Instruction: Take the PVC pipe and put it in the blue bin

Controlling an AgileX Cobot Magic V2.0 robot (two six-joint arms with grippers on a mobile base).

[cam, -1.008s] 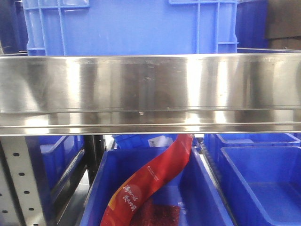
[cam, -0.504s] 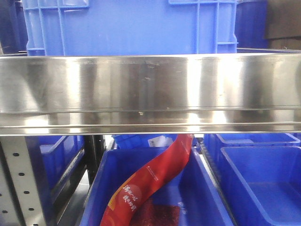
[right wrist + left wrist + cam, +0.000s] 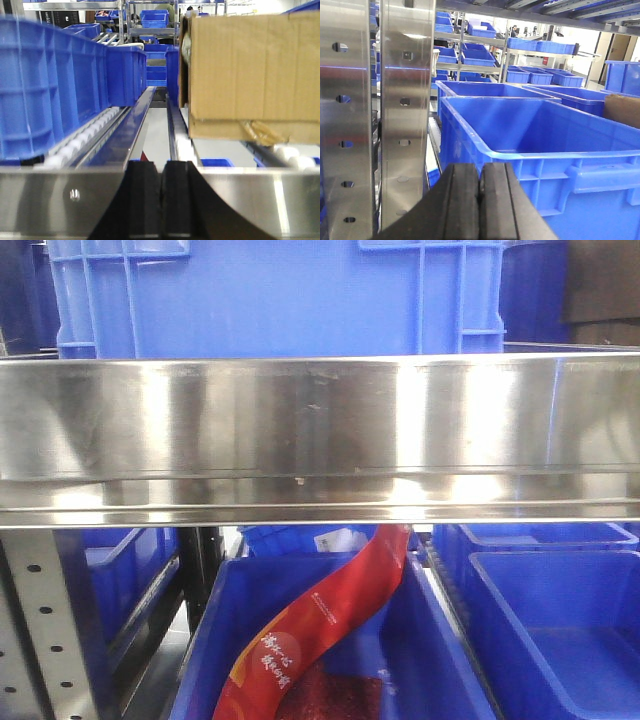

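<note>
The PVC pipe is out of view in every frame. My left gripper [image 3: 479, 172] is shut with nothing between its black pads, and sits just in front of the near wall of a large blue bin [image 3: 555, 172] whose inside is bare. My right gripper [image 3: 160, 170] is also shut and holds nothing; it rests level with a steel shelf rail [image 3: 60, 197]. Neither gripper shows in the front-facing view, where more blue bins stand: one [image 3: 280, 295] on top of the shelf, one [image 3: 420, 660] below it at the middle, one [image 3: 560, 630] at the lower right.
A wide steel shelf beam [image 3: 320, 430] crosses the front-facing view. A red printed bag [image 3: 320, 625] leans in the middle lower bin. A perforated steel post [image 3: 405, 100] stands left of my left gripper. A cardboard box [image 3: 250, 75] and roller tracks [image 3: 85, 140] lie beyond my right gripper.
</note>
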